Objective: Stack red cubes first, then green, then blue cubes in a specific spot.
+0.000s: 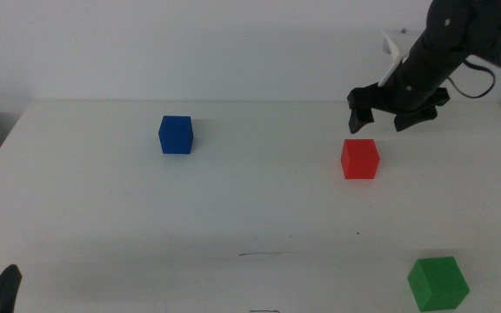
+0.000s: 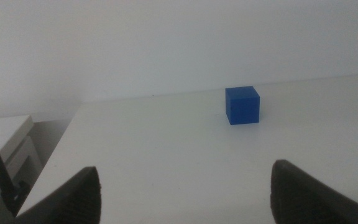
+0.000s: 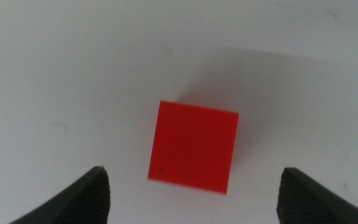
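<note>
The red cube [image 1: 359,159] sits on the white table right of centre. My right gripper [image 1: 381,116] hovers open just above and behind it; in the right wrist view the red cube [image 3: 193,147] lies between the spread jaws, apart from both. The blue cube [image 1: 176,135] sits at the back left and shows in the left wrist view [image 2: 242,105]. The green cube [image 1: 437,283] sits at the front right. The thin dark line [image 1: 266,254] marks the spot near the front centre. My left gripper [image 1: 3,291] waits open at the bottom left corner.
A small dark speck [image 1: 359,232] lies on the table between the red and green cubes. The table's left edge [image 2: 55,146] drops to a pale cabinet. A white wall stands behind the table.
</note>
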Controlling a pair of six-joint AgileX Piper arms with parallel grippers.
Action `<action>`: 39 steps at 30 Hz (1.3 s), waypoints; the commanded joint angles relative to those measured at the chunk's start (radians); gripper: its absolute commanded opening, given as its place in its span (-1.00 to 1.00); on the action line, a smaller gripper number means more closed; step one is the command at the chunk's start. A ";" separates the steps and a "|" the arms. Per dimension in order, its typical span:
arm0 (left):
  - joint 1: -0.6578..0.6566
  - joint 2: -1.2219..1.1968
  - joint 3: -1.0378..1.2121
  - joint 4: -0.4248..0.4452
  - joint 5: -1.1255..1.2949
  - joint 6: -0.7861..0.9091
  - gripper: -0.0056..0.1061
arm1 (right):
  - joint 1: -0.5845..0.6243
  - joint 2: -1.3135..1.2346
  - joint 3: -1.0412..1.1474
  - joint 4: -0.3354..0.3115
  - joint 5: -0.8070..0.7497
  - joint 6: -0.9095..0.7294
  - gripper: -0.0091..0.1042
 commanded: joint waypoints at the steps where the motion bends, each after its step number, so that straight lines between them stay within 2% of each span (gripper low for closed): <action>1: -0.001 -0.022 0.000 -0.010 -0.080 -0.012 0.77 | 0.001 -0.025 -0.052 -0.011 -0.034 -0.014 0.48; 10: -0.001 -0.022 0.000 -0.010 -0.080 -0.012 0.77 | 0.021 0.064 -0.058 -0.022 -0.069 -0.015 0.47; 14: -0.001 -0.022 0.000 -0.010 -0.080 -0.012 0.77 | 0.023 0.094 -0.058 -0.022 -0.092 -0.001 0.34; 16: -0.001 -0.022 0.000 -0.010 -0.080 -0.012 0.77 | 0.023 0.102 -0.058 -0.022 -0.100 0.007 0.19; 19: -0.001 -0.022 0.000 -0.010 -0.080 -0.012 0.77 | 0.023 0.113 -0.058 -0.024 -0.118 0.024 -0.18; 23: -0.001 -0.022 0.000 -0.010 -0.080 -0.012 0.77 | 0.023 0.099 -0.058 -0.028 -0.100 0.034 -0.84; 28: -0.001 -0.022 0.000 -0.010 -0.080 -0.012 0.77 | 0.049 0.012 -0.055 -0.029 -0.016 0.047 -0.86; 31: -0.001 -0.022 0.000 -0.010 -0.080 -0.012 0.77 | 0.103 -0.045 -0.055 -0.053 0.042 0.136 -0.86; 34: -0.001 -0.022 0.000 -0.010 -0.080 -0.012 0.77 | 0.182 -0.075 -0.055 -0.109 0.073 0.254 -0.86; 39: -0.001 -0.022 0.000 -0.010 -0.080 -0.012 0.77 | 0.357 -0.073 -0.055 -0.257 0.108 0.453 -0.86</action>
